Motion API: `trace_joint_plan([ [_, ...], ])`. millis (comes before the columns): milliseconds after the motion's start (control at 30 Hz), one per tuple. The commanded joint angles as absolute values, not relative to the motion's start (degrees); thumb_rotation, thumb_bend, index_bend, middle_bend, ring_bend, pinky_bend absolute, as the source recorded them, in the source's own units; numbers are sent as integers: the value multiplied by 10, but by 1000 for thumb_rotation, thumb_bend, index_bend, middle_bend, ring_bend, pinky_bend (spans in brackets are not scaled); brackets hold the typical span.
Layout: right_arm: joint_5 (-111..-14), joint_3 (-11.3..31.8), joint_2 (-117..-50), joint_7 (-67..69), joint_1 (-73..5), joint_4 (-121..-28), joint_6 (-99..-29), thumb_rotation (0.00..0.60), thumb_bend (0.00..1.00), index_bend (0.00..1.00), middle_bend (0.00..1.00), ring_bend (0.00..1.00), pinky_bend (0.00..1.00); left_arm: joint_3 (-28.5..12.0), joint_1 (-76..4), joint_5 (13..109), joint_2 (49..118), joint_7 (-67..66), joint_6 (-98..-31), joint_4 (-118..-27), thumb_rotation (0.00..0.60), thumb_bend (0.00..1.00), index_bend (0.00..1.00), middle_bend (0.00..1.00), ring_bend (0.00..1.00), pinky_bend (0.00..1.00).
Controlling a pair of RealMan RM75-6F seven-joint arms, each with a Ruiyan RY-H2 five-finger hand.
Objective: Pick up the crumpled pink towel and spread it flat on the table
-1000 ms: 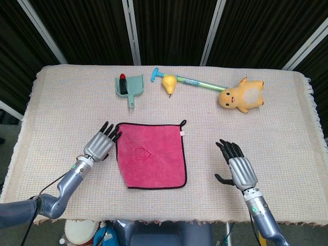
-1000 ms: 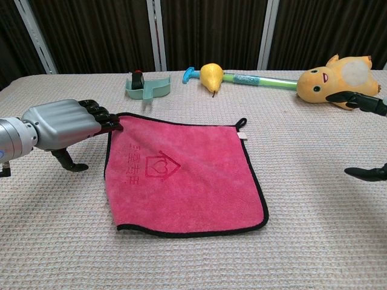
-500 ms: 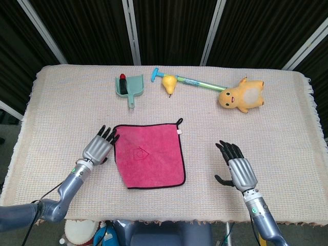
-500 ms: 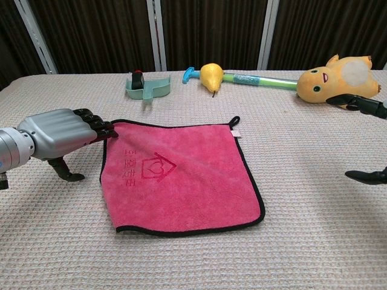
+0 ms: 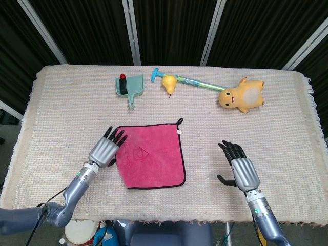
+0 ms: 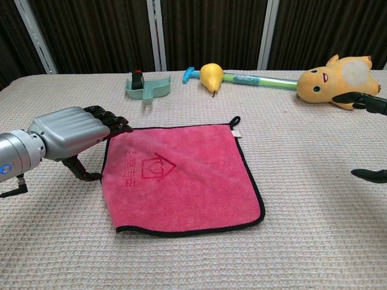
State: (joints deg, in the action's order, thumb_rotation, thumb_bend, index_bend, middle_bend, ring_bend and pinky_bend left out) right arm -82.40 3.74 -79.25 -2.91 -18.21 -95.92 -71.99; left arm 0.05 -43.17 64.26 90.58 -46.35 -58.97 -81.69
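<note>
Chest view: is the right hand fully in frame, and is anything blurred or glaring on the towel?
Chest view: the right hand is cut off by the right edge, only dark fingertips show; the pink towel is sharp and evenly lit, with no glare. Head view: both the left hand and the right hand show whole, shadows soft.

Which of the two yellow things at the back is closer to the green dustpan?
The yellow pear, lying just right of the green dustpan against the long pump stick. The yellow plush toy lies much farther right.
</note>
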Motion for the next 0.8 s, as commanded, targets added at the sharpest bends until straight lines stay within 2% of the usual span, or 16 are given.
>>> trace_joint_plan([
  [33, -824, 38, -791, -27, -182, -959, -720, 600, 277, 0, 0, 0, 0, 10, -433, 698, 880, -405, -578, -847, 600, 252, 0, 0, 0, 0],
  [167, -821, 38, -790, -24, -182, -957, -718, 600, 277, 0, 0, 0, 0, 32, -434, 762, 846, -343, -570, -870, 600, 286, 0, 0, 0, 0],
  [433, -823, 38, -790, -24, -180, -961, -719, 600, 278, 0, 0, 0, 0, 71, -435, 845, 785, -264, -553, -904, 600, 281, 0, 0, 0, 0],
  [600, -825, 37, -789, -28, -180, -966, -720, 600, 277, 0, 0, 0, 0, 84, -422, 877, 770, -248, -572, -913, 600, 84, 0, 0, 0, 0],
  [800, -828, 35, -792, -37, -180, -972, -720, 600, 277, 0, 0, 0, 0, 72, -392, 871, 809, -259, -603, -890, 600, 70, 0, 0, 0, 0],
])
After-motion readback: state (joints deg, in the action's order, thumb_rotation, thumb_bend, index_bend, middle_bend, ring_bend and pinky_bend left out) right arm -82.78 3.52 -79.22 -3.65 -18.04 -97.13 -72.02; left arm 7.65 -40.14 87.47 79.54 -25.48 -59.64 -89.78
